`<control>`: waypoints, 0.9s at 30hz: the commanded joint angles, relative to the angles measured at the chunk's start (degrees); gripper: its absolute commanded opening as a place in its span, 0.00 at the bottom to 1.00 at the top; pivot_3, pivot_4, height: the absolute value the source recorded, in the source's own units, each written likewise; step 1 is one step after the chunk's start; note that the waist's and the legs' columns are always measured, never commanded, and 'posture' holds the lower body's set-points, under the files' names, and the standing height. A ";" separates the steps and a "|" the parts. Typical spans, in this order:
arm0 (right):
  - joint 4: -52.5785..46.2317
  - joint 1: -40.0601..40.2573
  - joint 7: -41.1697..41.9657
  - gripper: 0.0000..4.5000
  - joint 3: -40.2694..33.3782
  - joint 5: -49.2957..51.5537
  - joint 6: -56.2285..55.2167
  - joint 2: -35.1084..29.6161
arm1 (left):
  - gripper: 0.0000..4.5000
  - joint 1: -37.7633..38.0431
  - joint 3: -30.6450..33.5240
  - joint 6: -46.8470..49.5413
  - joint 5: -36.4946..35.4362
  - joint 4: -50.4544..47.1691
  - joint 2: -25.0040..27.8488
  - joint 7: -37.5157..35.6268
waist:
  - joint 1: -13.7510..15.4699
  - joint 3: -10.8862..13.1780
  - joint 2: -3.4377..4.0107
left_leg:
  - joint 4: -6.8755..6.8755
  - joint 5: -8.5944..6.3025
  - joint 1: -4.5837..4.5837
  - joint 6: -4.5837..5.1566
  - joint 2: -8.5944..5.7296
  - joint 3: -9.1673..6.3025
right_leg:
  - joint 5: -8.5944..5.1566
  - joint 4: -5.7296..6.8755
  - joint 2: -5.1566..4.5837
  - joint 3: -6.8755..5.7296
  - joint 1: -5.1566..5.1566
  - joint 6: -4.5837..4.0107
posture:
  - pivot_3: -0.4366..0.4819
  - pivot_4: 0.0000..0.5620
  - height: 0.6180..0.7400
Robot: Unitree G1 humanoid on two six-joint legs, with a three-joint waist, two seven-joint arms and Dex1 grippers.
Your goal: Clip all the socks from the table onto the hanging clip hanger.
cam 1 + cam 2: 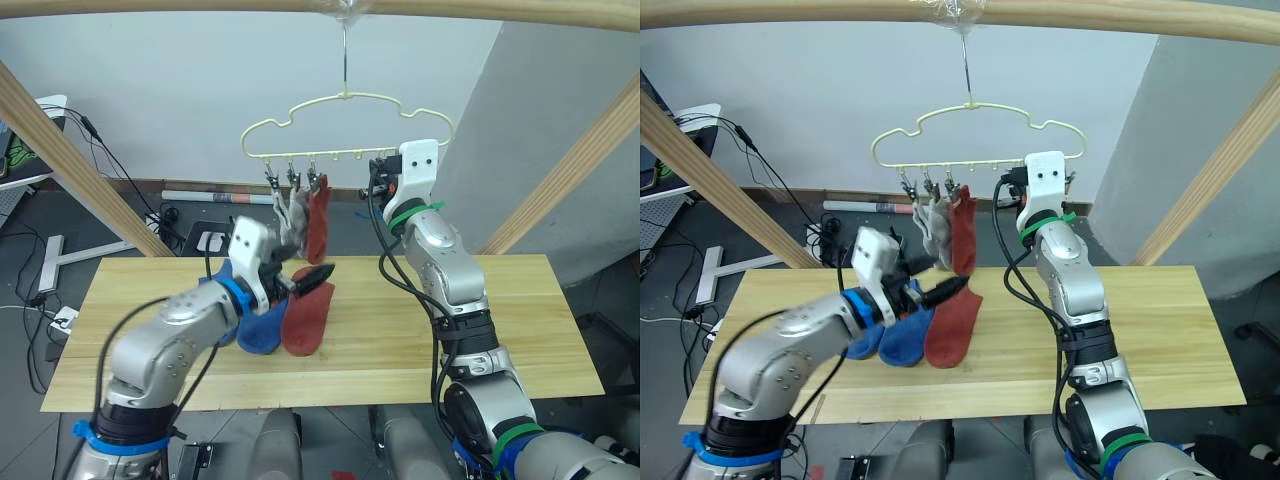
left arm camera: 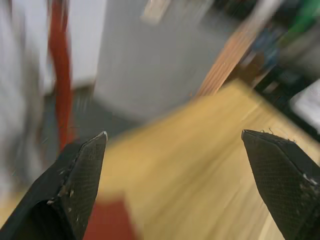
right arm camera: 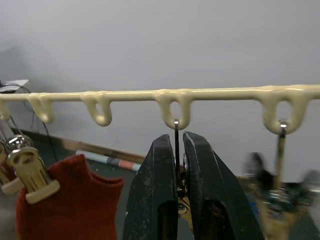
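Right tool (image 3: 177,187) pinched nearly closed on the thin wire stem of a small dark metal clip (image 3: 176,150) under the pale yellow wavy wire clip hanger (image 1: 345,130), right of the hung socks. Left tool (image 2: 175,165) spread wide, empty, above the rust red ankle sock (image 1: 307,318) lying mid-surface beside two blue knit socks (image 1: 262,325). Two light grey socks (image 1: 291,215) and one red sock (image 1: 318,220) already clipped at left. Long light yellowish plank surface (image 1: 520,330) otherwise bare. Risks: hanger swinging if the stem is tugged; grabbing two overlapping socks together.
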 commanded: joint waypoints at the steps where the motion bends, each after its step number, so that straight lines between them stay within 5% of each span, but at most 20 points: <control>1: -2.85 -0.09 0.70 0.00 0.32 0.69 1.08 -0.12 | 1.00 0.74 -3.82 -7.01 7.29 1.22 0.03 -2.41 | 0.03 0.00 0.00 | 0.00 0.00 0.00 0.00 0.01 -0.01 | 0.00 0.00 0.01 0.00 0.00 -0.01 | 0.54 0.49 1.00; 4: -4.23 0.88 -0.01 0.00 0.12 0.59 2.57 0.00 | 1.00 1.50 -11.59 -15.97 17.78 10.46 -1.56 -3.26 | 0.03 -0.01 0.07 | -0.01 0.00 0.02 -0.01 0.00 0.04 | 0.01 -0.03 0.00 0.04 0.02 -0.04 | 0.52 0.49 1.00; 10: -6.12 1.69 -0.63 0.00 0.38 0.46 4.60 0.28 | 1.00 -1.30 -14.01 -26.83 27.97 23.09 -6.41 -1.51 | 0.03 0.01 0.08 | -0.02 0.00 -0.01 0.00 0.00 0.02 | 0.02 -0.01 0.00 0.01 -0.02 -0.06 | 0.52 0.50 1.00; 26: -7.87 2.28 -1.24 0.00 0.59 0.16 6.92 -0.41 | 1.00 -8.03 -13.28 -29.37 37.04 41.69 -13.70 -1.37 | -0.13 0.01 0.08 | 0.01 0.00 0.02 0.00 0.00 0.01 | -0.11 0.00 0.00 0.02 0.05 0.23 | 0.48 0.52 1.00; 27: -7.94 2.28 -1.39 0.00 0.40 0.32 7.17 -0.30 | 0.91 -7.73 -13.99 -29.62 37.57 41.55 -13.59 -2.40 | -0.14 0.01 0.08 | 0.02 0.00 0.02 0.00 0.00 0.01 | -0.11 0.00 0.00 0.02 0.06 0.24 | 0.48 0.52 1.00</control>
